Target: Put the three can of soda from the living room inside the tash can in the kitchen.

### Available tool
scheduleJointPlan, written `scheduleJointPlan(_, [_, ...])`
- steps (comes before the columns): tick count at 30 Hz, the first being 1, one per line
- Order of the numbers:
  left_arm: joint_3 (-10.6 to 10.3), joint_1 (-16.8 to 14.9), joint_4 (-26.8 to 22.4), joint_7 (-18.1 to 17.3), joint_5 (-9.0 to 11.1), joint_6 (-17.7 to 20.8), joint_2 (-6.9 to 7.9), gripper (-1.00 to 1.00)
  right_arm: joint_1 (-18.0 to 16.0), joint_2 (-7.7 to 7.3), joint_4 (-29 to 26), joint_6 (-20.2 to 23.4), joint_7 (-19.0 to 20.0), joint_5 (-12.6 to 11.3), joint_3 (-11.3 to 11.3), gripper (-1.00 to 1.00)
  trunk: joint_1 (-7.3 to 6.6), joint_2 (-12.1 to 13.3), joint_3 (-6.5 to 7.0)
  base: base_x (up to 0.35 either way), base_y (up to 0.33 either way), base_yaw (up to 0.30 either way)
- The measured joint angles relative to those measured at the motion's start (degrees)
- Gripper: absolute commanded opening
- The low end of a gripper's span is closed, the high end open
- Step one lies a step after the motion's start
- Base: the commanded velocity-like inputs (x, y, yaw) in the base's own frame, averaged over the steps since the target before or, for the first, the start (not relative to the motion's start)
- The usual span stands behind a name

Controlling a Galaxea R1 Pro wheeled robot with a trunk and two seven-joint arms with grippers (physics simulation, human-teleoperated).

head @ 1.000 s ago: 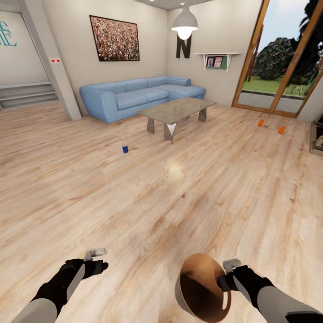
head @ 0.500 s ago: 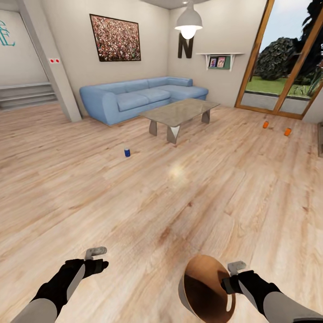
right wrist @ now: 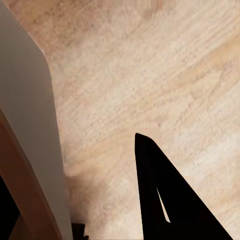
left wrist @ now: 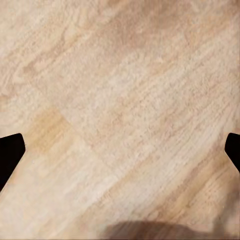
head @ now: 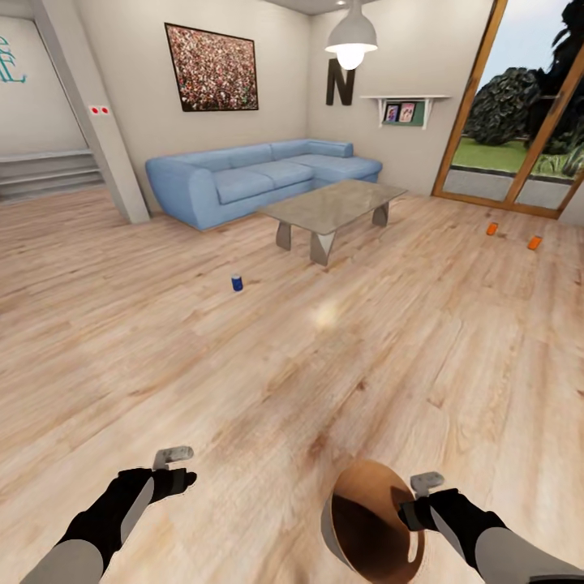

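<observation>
bin in hand, cans not yet collected

the robot stands in the living room with the bin (head: pixel 369 519) carried low at its right side. the right gripper (head: pixel 415 507) pinches the bin's rim, one finger (right wrist: pixel 165 195) showing dark outside the grey wall. the left gripper (head: pixel 174 470) hangs over bare floor, spread wide and holding nothing; its two dark tips sit at opposite edges of the left wrist view.

two orange cans (head: pixel 491 229) and (head: pixel 534 242) stand on the floor (head: pixel 243 381) far ahead to the right, near the glass door (head: pixel 519 105). a third orange can is not to be seen here. a small blue can (head: pixel 237 282) stands alone on the floor, nearer the coffee table (head: pixel 332 207). as i judge it, nothing is in the bin: its inside looks empty, so every can is left to fetch, and the bin must go back to the kitchen afterwards.

the bin is round and tapered, smooth light grey outside and warm brown like wood inside, with a thin hard rim. the cans are small upright cylinders, likely slick and easy to tip. the floor is pale wood plank with visible grain and a soft sheen. the sofa (head: pixel 259 174) is blue, padded and l-shaped. the table has a flat stone-like top on angled legs.
</observation>
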Motion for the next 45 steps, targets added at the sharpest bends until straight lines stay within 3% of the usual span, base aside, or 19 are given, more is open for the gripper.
scheduleJointPlan(11, [0.01, 0.00, -0.03, -0.04, 0.00, 0.00, 0.00, 1.00, 0.00, 0.02, 0.00, -0.39, -0.03, -0.03, -0.09, -1.00, 0.00, 0.00, 0.02, 0.280, 0.216, -0.083])
scheduleJointPlan(15, [0.01, 0.00, -0.04, -0.05, 0.00, 0.00, 0.00, 1.00, -0.01, 0.08, 0.03, -1.48, -0.08, -0.05, -0.91, -1.00, 0.00, 0.00, 0.10, 0.279, 0.216, -0.228])
scheduleJointPlan(45, [0.01, 0.00, -0.04, -0.05, 0.00, 0.00, 0.00, 1.00, 0.00, 0.10, 0.09, -1.93, -0.19, 0.03, -0.94, -1.00, 0.00, 0.00, 0.85, 0.272, 0.219, -0.244])
